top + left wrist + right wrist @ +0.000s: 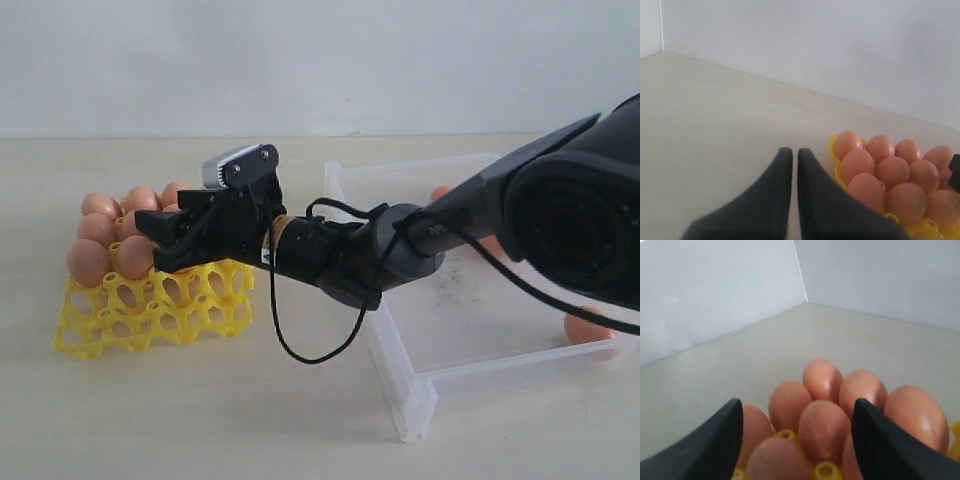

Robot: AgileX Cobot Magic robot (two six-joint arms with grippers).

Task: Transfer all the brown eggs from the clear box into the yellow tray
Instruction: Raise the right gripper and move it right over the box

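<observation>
The black right claw (162, 242) hung partly open and gripped nothing, its fingers (715, 445) standing on either side of one of the smooth, matte, orange-brown oval eggs (100, 232). Those sat packed together in the cups along the far and left edges of the bright yellow, lattice-work plastic egg tray (150, 315). A lone egg (590, 327) of the same look lay in the near right corner of the shallow, clear plastic box (420, 385), which stood beside the tray on the pale table (200, 420). The black left claw (790, 152), pinched narrow with nothing in it, hung over the table beside the tray.
</observation>
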